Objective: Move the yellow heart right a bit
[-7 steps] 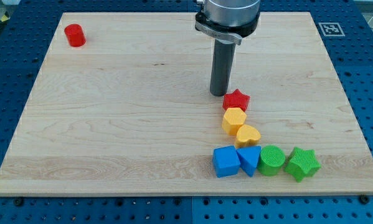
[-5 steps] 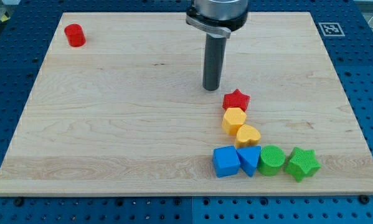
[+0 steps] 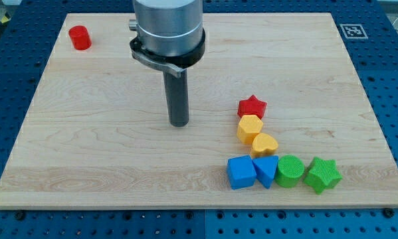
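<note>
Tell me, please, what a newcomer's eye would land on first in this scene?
First the thick dark rod coming down from the view's top, my tip resting on bare wood left of the blocks, touching none. Next the tight cluster at lower right: red star, yellow hexagon and yellow heart stacked diagonally above a blue and green row. A lone red cylinder sits top left.

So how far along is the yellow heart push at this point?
Nothing looks done: the yellow heart sits wedged between the yellow hexagon and the blue blocks below. In hand: my tip stands on bare board well to the view's left of the cluster, touching nothing. Left: reach the heart's left side and nudge it right.
</note>
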